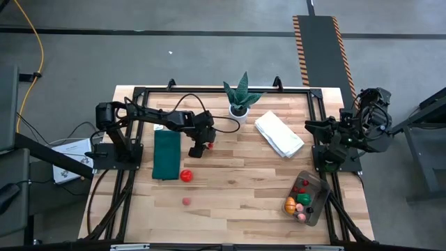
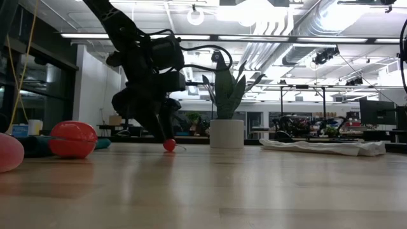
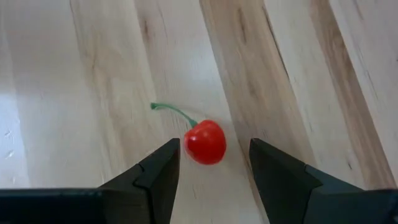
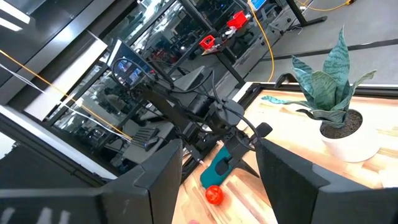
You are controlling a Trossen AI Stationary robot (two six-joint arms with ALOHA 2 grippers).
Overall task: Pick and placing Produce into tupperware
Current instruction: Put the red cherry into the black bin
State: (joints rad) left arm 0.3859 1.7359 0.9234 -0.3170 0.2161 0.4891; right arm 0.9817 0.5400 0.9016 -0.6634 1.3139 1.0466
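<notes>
Tabletop cherry [image 3: 205, 142] between left hand [image 3: 214, 165] fingers

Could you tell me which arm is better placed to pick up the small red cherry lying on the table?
Left. The left gripper is open with the cherry between its fingers, low over the table. The right gripper waits near the table's right edge, far from it.

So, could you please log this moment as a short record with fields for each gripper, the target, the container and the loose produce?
left gripper: open, low over the table, fingers either side of the cherry
target: red cherry with green stem, on the wood, not yet gripped
right gripper: open, raised at the table's right edge
tupperware: near right corner, several pieces inside
loose produce: red tomato, small pink piece
</notes>
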